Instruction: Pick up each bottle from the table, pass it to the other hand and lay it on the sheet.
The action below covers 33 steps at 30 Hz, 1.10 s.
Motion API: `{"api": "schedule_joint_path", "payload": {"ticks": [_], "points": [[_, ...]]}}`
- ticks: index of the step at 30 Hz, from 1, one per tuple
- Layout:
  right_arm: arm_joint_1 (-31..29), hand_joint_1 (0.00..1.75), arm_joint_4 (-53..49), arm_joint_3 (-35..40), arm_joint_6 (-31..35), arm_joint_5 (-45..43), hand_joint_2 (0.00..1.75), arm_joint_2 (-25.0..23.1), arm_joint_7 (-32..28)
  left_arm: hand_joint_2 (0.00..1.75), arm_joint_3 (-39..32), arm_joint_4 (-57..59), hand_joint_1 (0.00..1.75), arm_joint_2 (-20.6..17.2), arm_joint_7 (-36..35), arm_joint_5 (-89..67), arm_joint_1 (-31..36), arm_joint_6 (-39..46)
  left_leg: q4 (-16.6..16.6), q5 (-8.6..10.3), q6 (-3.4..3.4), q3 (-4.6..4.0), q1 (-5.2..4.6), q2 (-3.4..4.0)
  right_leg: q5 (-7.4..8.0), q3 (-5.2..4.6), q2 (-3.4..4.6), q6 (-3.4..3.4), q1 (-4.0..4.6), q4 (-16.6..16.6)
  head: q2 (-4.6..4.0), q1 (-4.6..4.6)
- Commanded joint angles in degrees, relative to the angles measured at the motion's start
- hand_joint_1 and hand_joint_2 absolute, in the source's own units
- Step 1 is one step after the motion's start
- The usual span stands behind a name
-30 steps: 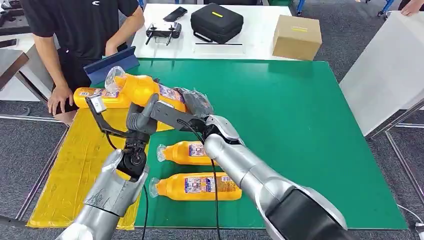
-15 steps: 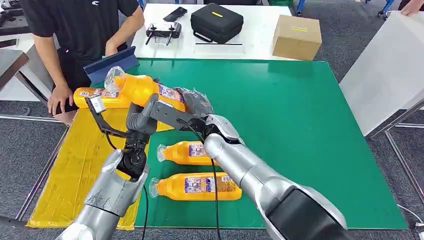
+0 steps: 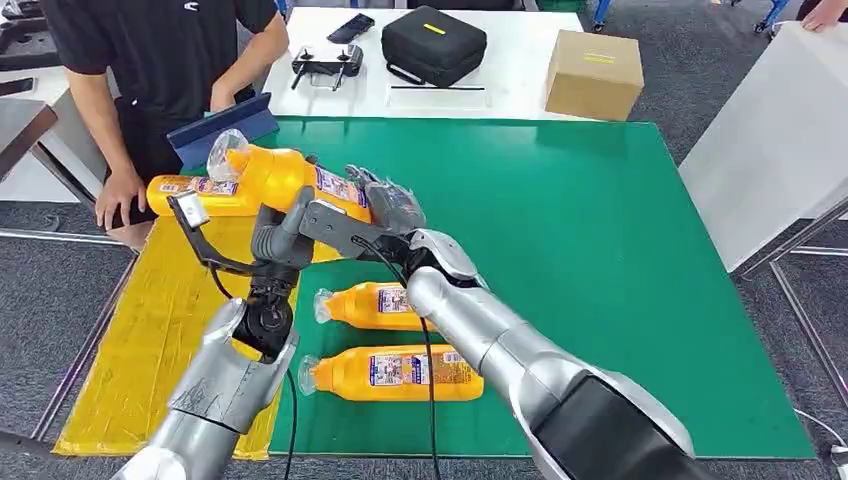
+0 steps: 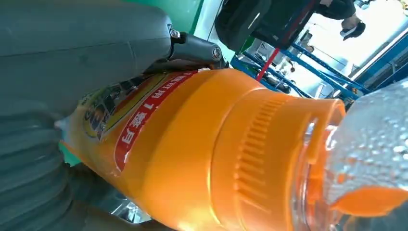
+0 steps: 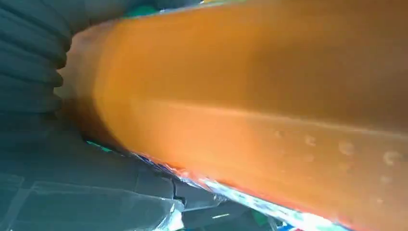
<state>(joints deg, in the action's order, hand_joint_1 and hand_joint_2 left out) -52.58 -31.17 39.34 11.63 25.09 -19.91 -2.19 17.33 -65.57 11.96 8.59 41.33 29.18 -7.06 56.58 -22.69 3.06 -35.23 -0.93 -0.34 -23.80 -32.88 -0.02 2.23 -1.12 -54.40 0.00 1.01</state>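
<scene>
An orange bottle [image 3: 285, 178] with a clear cap hangs tilted in the air over the border between the yellow sheet [image 3: 150, 320] and the green mat [image 3: 600, 260]. My left hand [image 3: 282, 232] grips its middle from below, thumb up against the label. My right hand [image 3: 385, 205] wraps the base end. Up close, the bottle [image 4: 192, 144] lies under my left thumb [image 4: 72, 53], and the orange body [image 5: 264, 96] lies against my right hand [image 5: 33, 57]. Another bottle [image 3: 195, 192] lies on the sheet's far end. Two more bottles [image 3: 372, 305] [image 3: 395, 373] lie on the mat.
A person [image 3: 160, 50] stands at the far left, one hand [image 3: 120, 195] near the sheet's corner, beside a blue board [image 3: 225, 125]. The white table behind holds a black case [image 3: 433, 45], a controller [image 3: 327, 65] and a cardboard box [image 3: 594, 72]. A white panel [image 3: 770, 130] stands at right.
The held bottle has shifted slightly up and to the left with both hands on it. My right hand's fingers have lifted a little around the base end.
</scene>
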Motion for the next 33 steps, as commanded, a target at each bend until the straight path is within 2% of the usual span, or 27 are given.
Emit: {"api": "schedule_joint_path", "payload": {"ticks": [1,3,11,22,28,29,33], "points": [[-1.7,0.0,3.0,3.8,1.0,-0.8,0.0,-0.1,0.5,1.75,1.1,0.0,1.75,0.4,-0.1,0.0,2.8,-0.7,0.1,-0.09,-0.19,0.14,0.06,-0.07,-0.1,0.19,-0.09,-0.12,0.05,0.0,0.0,0.0],[-1.7,0.0,3.0,3.8,1.0,-0.8,0.0,-0.1,0.5,1.75,1.1,0.0,1.75,0.4,-0.1,0.0,2.8,-0.7,0.1,-0.23,-0.34,0.34,0.09,-0.08,-0.25,0.41,-0.11,-0.21,0.08,-0.1,0.0,0.0],[-1.7,0.0,3.0,3.8,1.0,-0.8,0.0,-0.1,0.5,1.75,1.1,0.0,1.75,0.4,-0.1,0.0,2.8,-0.7,0.0,-0.07,-0.17,0.1,0.06,-0.06,-0.08,0.15,-0.08,-0.1,0.05,0.0,0.0,0.0],[-0.8,0.0,1.6,3.2,2.0,0.0,0.0,-0.1,0.4,1.75,0.0,-1.8,1.75,-0.2,-0.2,-0.4,1.8,-0.4,0.0,-0.12,-0.24,0.21,0.06,-0.04,-0.13,0.25,-0.06,-0.14,0.05,0.0,0.0,0.0],[-1.7,0.0,1.4,-4.7,3.0,2.8,0.0,1.6,-3.7,1.75,-1.5,-3.2,1.75,-0.8,-0.2,-1.2,1.2,-0.2,0.1,-0.07,-0.19,0.12,0.07,-0.12,-0.1,0.18,-0.13,-0.11,0.06,0.0,0.0,0.0],[-1.7,0.0,0.1,-6.6,4.0,3.1,0.0,2.1,-4.6,1.75,-2.0,-3.8,1.75,-1.0,0.2,-1.5,0.9,-0.1,0.0,-0.02,-0.13,0.04,0.05,-0.09,-0.04,0.08,-0.1,-0.08,0.04,0.0,0.0,0.0],[-0.4,0.0,-9.4,-13.6,1.0,6.0,0.0,5.3,-5.5,1.75,-4.6,-6.6,1.75,-2.3,0.6,-2.0,-0.8,0.5,0.1,-0.1,-0.23,0.13,0.06,-0.1,-0.12,0.2,-0.12,-0.13,0.05,-0.1,0.0,0.0]]}}
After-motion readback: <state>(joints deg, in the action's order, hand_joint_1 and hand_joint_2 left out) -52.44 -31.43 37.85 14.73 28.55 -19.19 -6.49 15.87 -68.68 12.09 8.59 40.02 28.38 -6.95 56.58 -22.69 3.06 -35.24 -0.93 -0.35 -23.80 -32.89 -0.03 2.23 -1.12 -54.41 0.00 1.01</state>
